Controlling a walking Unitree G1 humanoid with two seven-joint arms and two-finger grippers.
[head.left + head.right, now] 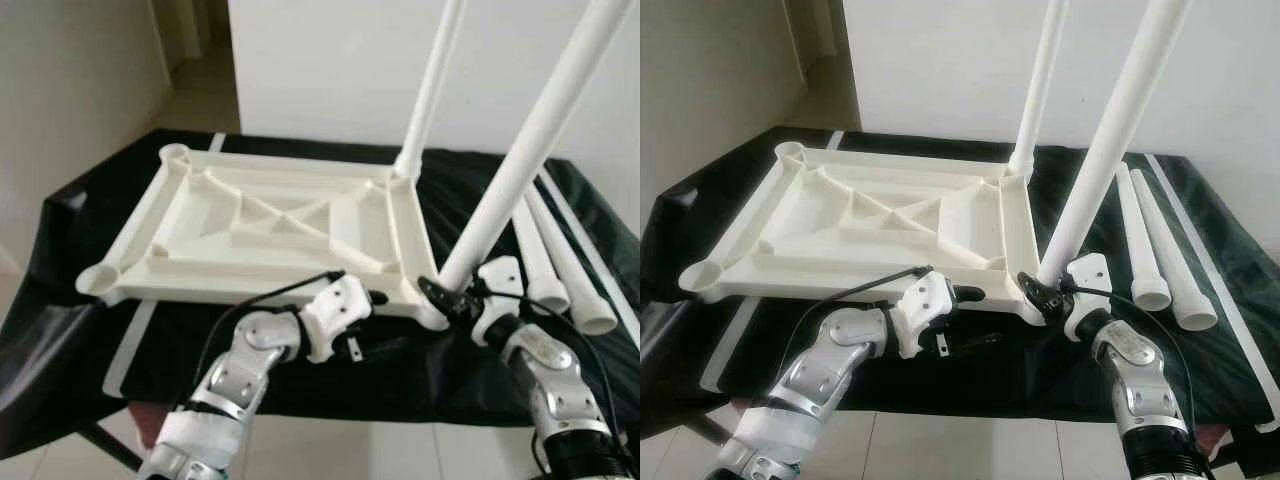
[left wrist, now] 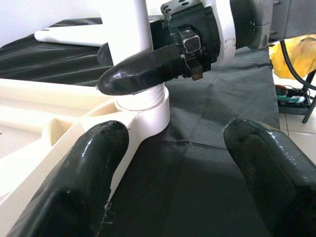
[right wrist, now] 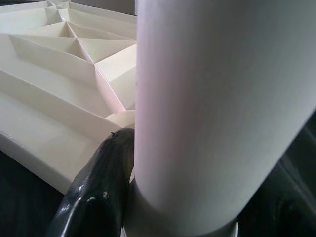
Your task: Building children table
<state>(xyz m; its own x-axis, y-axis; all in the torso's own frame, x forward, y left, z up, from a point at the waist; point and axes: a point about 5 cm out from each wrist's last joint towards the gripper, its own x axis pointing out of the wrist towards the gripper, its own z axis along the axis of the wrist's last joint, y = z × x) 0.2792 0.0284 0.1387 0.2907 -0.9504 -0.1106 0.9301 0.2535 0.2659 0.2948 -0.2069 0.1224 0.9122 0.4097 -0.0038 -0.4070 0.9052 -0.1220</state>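
While the right gripper pinches a leg, left gripper jaws spread over black cloth.

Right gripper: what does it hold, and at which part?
The right gripper holds the white table leg at its bottom end, just above the tabletop's corner socket.

The two eye views look forward and down from the robot's head at the upturned white tabletop on a black-covered table, the right eye view shifted slightly sideways. The left wrist view sits low, very near the table, looking along its fingers toward the leg at the tabletop's corner. The right wrist view is pressed close against that same leg, with tabletop ribs in its upper left
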